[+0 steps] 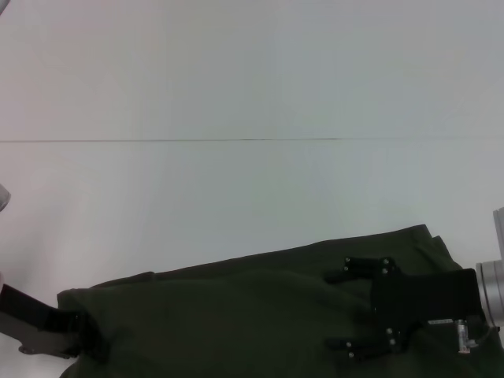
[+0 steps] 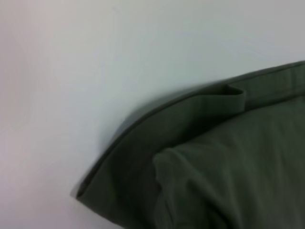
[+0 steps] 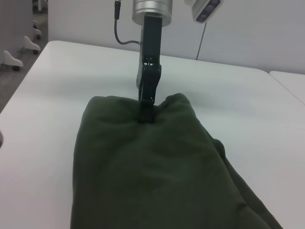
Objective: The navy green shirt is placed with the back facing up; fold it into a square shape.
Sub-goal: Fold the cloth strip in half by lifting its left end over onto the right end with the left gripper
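White table [image 1: 236, 94] with the navy green shirt [image 1: 236, 315] lying folded along its near edge.
I see my left gripper [image 1: 79, 335] pinched shut on the shirt's left end, while my right gripper [image 1: 354, 307] hovers over the right end, fingers spread apart.

Even, bright, diffuse light washes the white bench [image 1: 236, 79] pale, without glare. The left wrist view is soft and blurred; a faint shadow edges the shirt [image 2: 228, 167].
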You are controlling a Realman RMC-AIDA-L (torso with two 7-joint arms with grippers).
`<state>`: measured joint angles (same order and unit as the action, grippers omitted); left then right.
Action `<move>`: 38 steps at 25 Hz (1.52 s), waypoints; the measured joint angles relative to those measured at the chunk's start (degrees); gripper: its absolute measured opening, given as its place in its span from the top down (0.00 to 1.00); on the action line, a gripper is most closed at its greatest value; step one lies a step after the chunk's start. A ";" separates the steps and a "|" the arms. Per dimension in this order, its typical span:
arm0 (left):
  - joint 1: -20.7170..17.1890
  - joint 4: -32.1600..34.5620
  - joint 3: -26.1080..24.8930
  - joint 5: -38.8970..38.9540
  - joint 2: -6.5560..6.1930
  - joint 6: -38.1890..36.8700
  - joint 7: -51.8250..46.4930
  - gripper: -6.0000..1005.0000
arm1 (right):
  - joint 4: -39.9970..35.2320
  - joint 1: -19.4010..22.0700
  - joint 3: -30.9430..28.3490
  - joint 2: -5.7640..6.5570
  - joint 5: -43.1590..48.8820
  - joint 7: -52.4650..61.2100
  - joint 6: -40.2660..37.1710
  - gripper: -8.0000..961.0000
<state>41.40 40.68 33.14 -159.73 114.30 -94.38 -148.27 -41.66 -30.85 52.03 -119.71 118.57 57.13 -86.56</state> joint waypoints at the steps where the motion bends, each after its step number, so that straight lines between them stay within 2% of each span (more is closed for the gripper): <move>1: -0.01 0.06 0.00 -0.01 -0.01 -0.10 0.00 0.76 | 0.00 0.00 0.00 -0.03 0.00 0.00 0.00 0.04; 5: 0.03 0.08 0.16 -0.05 -0.08 -0.49 0.38 0.86 | -0.64 0.24 0.00 -0.25 0.00 0.05 -0.07 0.04; 11: 0.38 0.31 0.81 0.22 -0.49 -0.79 1.25 0.89 | -0.66 0.38 0.00 -0.30 -0.01 0.08 -0.15 0.04; 19: 0.93 0.50 0.35 0.42 -1.85 -1.07 1.90 0.89 | -0.70 0.61 0.10 -0.39 -1.37 0.09 -0.27 0.05; 28: 1.21 1.30 0.27 0.36 -2.37 -0.45 2.83 0.89 | -0.71 0.56 1.50 -0.29 -1.14 1.82 -1.49 0.11; 34: 1.09 2.24 -0.62 0.32 -3.27 -0.45 3.02 0.89 | -0.70 -0.33 3.08 -0.38 -1.40 6.01 -1.23 0.34; 36: 1.38 2.24 -0.91 0.28 -3.72 -0.48 3.35 0.89 | -0.71 -0.29 3.23 -0.44 -2.03 5.82 -1.31 0.60; 38: 1.69 2.42 -1.21 0.12 -4.26 -0.69 3.58 0.89 | -0.58 -0.31 3.31 -0.46 -2.62 5.83 -1.37 0.68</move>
<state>43.09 43.11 31.93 -159.61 110.04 -95.08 -144.69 -42.24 -31.17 55.34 -120.17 115.95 62.97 -87.92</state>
